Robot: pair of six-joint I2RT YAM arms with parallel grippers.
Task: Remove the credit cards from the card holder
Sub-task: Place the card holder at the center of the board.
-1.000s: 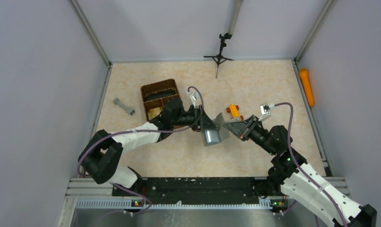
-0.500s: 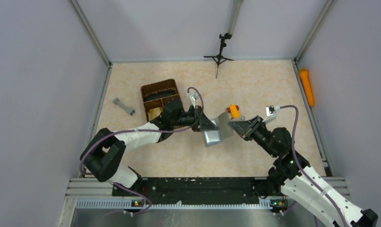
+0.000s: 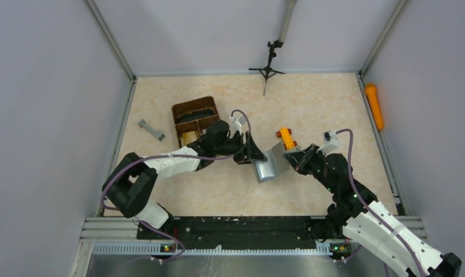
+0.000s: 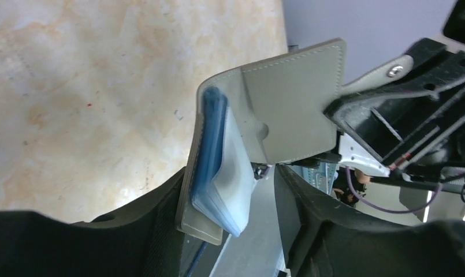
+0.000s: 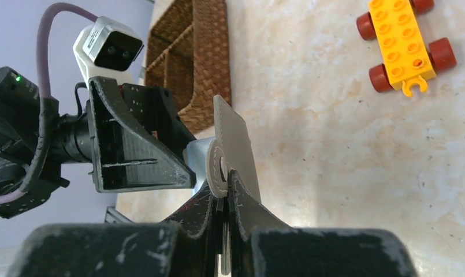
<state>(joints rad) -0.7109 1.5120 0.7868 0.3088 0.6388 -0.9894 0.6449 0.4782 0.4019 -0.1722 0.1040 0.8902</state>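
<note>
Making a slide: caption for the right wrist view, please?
Right claw pinching the card holder flap, left claw open around the other side.

Pale lilac walls (image 3: 45,115) w/ metal corner rails (image 3: 111,40) round beige marbled tabletop (image 3: 311,104), evenly lit.

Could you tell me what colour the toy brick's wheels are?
Red wheels, best in right wrist view.

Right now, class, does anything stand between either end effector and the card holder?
Nothing visible does. The right end effector clamps a side of the card holder, and the left end effector is open around the other side; the credit cards show at one pocket's edge.
</note>
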